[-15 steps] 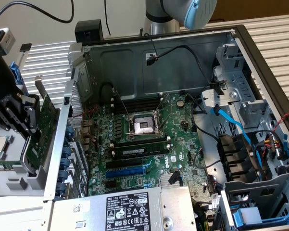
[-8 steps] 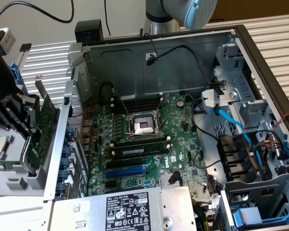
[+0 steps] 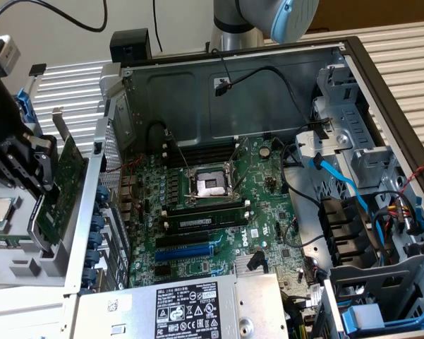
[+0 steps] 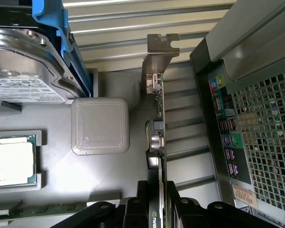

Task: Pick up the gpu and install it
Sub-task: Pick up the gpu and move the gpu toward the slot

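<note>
Green-board gpu (image 3: 62,180) is held upright and edge-on, clamped between the fingers of the black end effector (image 4: 160,209), with its silver bracket (image 4: 159,50) at the far end. The card is located outside the open pc case (image 3: 88,212), just beside the perforated rear wall, on the exterior view's left. It is positioned over the grey tray (image 4: 57,183), near the cpu (image 4: 12,164) and hard drive (image 4: 23,71). Whether it is clear of the tray cannot be told.
</note>
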You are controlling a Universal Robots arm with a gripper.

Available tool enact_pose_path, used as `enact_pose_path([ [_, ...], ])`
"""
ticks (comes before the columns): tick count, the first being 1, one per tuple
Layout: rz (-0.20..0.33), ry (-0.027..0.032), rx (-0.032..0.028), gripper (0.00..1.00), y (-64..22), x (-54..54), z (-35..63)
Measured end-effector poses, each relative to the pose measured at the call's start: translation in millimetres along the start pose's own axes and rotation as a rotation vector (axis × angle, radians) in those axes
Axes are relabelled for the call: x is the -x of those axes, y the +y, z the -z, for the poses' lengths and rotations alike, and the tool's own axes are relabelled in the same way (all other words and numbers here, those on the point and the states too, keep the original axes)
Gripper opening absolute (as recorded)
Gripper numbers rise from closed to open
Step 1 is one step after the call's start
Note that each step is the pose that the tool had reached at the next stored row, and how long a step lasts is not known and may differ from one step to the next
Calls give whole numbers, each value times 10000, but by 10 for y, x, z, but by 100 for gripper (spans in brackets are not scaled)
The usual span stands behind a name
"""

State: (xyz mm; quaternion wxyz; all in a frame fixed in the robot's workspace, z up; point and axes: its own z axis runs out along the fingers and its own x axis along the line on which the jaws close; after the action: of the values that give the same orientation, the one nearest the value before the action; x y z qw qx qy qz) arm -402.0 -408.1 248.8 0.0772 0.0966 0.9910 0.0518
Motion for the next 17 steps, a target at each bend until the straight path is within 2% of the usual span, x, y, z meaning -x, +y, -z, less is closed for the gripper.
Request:
enact_pose_path([
  [4, -1, 3, -3, 27, -1, -4, 3],
  [11, -11, 93, -83, 27, -6, 1, 63],
  [17, -22, 98, -119, 27, -2, 8, 128],
])
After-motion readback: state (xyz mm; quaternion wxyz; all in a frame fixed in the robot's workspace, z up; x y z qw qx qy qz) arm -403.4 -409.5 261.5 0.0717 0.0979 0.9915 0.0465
